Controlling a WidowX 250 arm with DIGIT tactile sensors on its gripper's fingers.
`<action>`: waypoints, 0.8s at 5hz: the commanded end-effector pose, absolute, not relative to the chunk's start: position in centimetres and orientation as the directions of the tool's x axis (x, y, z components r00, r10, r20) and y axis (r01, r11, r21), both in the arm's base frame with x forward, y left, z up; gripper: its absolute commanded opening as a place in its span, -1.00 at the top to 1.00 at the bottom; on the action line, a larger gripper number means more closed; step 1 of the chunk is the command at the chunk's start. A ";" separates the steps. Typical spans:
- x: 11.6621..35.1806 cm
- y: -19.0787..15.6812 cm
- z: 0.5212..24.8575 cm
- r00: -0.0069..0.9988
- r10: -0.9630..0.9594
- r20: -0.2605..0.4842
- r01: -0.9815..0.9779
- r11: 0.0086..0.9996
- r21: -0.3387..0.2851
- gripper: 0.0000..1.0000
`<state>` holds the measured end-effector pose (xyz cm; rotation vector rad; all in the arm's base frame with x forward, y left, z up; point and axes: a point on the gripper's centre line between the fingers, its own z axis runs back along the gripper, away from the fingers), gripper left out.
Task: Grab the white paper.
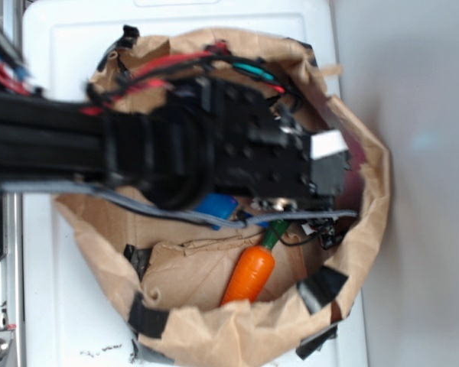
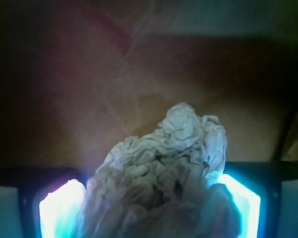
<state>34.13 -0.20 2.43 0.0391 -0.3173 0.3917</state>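
The white paper (image 2: 164,158) is a crumpled off-white wad with grey creases that fills the lower middle of the wrist view. It sits between the two glowing fingers (image 2: 59,208) of my gripper (image 2: 149,203) and touches both pads, so the gripper is shut on it. In the exterior view the black gripper (image 1: 336,172) reaches from the left into the right side of the brown paper bag (image 1: 214,321). The arm hides the paper there.
An orange toy carrot (image 1: 249,274) with a green top lies in the bag's lower part. A blue object (image 1: 214,208) shows just under the arm. The bag's taped rim surrounds the gripper. The bag stands on a white surface (image 1: 69,46).
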 end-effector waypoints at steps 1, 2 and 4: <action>33.8 -1.0 5.0 0.883 0.354 0.307 -0.350 0.934 -0.070 1.00; 31.7 -1.2 9.1 0.911 0.312 0.269 -0.311 0.949 -0.045 1.00; 28.2 -1.3 17.3 0.981 0.180 0.071 -0.182 0.983 0.025 1.00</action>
